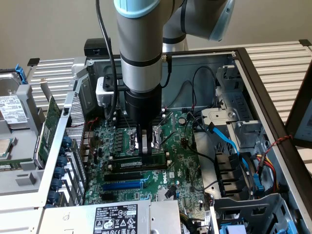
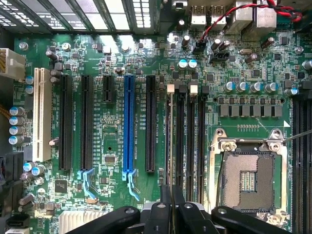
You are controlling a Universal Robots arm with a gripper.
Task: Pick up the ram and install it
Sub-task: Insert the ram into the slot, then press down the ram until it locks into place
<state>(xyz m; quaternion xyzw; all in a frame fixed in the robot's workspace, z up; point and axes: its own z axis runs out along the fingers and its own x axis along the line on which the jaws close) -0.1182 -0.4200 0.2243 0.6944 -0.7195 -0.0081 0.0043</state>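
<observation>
While the arm hangs down into the open computer case [image 1: 204, 61], I see the gripper [image 1: 145, 148] closed on the ram [image 1: 134, 164], its fingers pinching the stick's upper edge. The ram stands edge-on over the motherboard [image 1: 180, 165], in line with the outermost of the black memory slots [image 2: 191, 146] beside the CPU socket [image 2: 248, 180]. I cannot tell whether it is fully seated.

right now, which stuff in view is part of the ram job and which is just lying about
Job:
- ram
- gripper, shut on the ram
- memory slots

Lying about:
- hard drive
- expansion card
- blue cable
- CPU socket, empty
- blue slot
</observation>
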